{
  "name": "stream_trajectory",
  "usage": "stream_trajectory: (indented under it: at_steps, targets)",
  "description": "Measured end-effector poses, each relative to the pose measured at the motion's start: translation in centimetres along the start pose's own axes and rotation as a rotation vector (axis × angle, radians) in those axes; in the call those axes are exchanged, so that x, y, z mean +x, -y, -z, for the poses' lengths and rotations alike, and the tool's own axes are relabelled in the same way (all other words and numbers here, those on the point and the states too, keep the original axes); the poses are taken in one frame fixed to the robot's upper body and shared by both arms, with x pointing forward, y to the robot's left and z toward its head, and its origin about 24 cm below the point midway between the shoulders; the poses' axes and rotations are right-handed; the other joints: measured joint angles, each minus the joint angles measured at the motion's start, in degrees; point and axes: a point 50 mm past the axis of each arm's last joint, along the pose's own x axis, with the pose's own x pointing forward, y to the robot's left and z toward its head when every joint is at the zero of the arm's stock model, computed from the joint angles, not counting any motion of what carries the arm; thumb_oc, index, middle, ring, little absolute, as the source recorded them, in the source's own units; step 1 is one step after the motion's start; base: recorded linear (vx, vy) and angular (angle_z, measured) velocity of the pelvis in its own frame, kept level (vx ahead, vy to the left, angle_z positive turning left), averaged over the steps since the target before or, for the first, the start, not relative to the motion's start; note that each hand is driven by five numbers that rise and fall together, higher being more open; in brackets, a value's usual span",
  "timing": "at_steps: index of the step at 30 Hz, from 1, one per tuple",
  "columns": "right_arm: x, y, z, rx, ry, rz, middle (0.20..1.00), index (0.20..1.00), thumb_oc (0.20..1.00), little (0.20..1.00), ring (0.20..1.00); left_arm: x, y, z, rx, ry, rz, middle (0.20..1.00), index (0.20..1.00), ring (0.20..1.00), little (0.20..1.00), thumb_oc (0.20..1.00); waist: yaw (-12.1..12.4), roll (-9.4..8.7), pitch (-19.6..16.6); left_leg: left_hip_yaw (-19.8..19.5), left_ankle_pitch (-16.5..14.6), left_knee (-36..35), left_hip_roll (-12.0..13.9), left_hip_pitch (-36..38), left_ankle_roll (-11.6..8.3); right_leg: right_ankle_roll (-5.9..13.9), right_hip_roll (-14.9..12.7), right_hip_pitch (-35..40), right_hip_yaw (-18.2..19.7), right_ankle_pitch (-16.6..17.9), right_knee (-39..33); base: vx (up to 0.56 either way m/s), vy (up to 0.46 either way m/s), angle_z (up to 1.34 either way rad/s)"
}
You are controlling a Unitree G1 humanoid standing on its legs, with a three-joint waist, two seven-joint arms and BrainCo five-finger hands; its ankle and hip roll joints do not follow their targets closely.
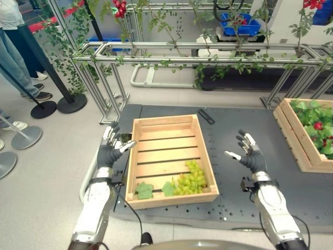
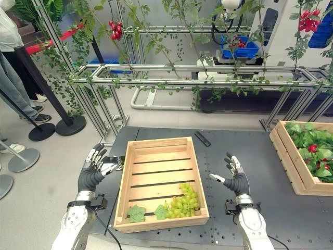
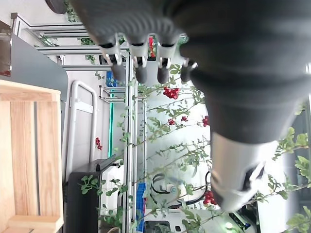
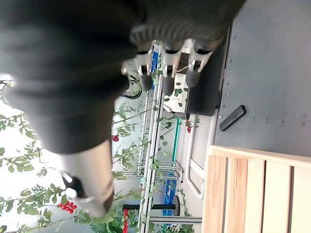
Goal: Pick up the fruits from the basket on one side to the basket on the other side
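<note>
Grapes [image 1: 191, 178] — lengthwise along crate [image 1: 156, 125]

Open-topped crate [image 1: 156, 125] between spread hands

Ahead of me a dark remote [image 1: 206, 116] lies flat on the grey worktop [image 1: 244, 125]. Beyond it stands a metal frame [image 1: 208, 52] draped in leafy vines, with a blue bin [image 1: 240, 25] behind. At my left, a person's legs [image 1: 15, 62] and black stanchion bases [image 1: 72, 102].
</note>
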Motion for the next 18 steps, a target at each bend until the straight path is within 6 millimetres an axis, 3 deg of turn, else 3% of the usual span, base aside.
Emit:
stream_trajectory:
  at_steps: [11, 18]
  targets:
    - [0.0, 0.1, 0.0, -0.007, 0.001, -0.001, 1.000, 1.000, 1.000, 1.000, 1.000, 0.0, 0.1, -0.2, -0.001, 0.007, 0.003, 1.000, 1.000, 1.000, 1.000, 1.000, -0.02, 0.00, 0.00, -0.05, 0.00, 0.00, 0.00, 0.03, 0.00, 0.00, 0.00, 0.04, -0.16, 0.00, 0.00, 0.00, 0.000, 0.00]
    - [0.5, 1.8, -0.7, -0.135, 0.007, -0.023, 1.000, 1.000, 1.000, 1.000, 1.000, 0.2, 0.3, -1.2, -0.001, 0.051, 0.027, 1.000, 1.000, 1.000, 1.000, 1.000, 0.28, -1.03, 0.54, -0.88, 0.30, 0.18, 0.39, -2.69, -0.03, -0.28, 0.50, -1.88, -1.02, 0.20, 0.03, -0.05, -0.038, 0.06]
